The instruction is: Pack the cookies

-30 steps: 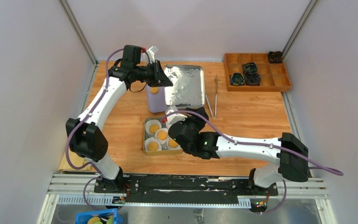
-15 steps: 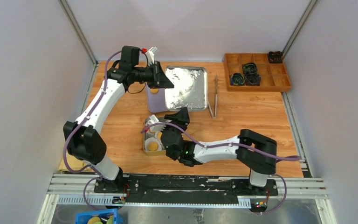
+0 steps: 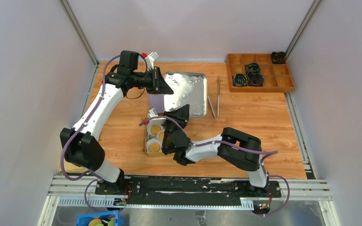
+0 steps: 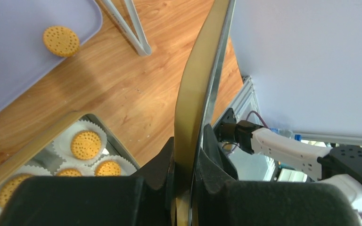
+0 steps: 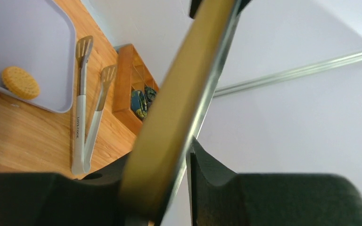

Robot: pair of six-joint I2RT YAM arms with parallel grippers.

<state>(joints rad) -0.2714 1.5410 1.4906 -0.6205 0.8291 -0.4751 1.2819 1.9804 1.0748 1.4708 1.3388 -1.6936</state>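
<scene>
Right arm has swung in across the tin (image 3: 146, 140) within the last second; right end effector (image 5: 162, 165) is now closing on the near edge of the lid (image 3: 187, 92), not yet shut; left end effector (image 4: 188, 162) is clamped on the lid's left edge; the lid has moved nearer the tin, over the lilac tray (image 4: 9, 61); cookies (image 4: 86, 144) sit in white liners (image 4: 66, 136) inside the tin; one cookie (image 4: 61, 41) is left on the tray; judgement: closing appears under way, packing incomplete; tongs (image 3: 215, 101) lie idle on the tabletop (image 3: 254, 117)
</scene>
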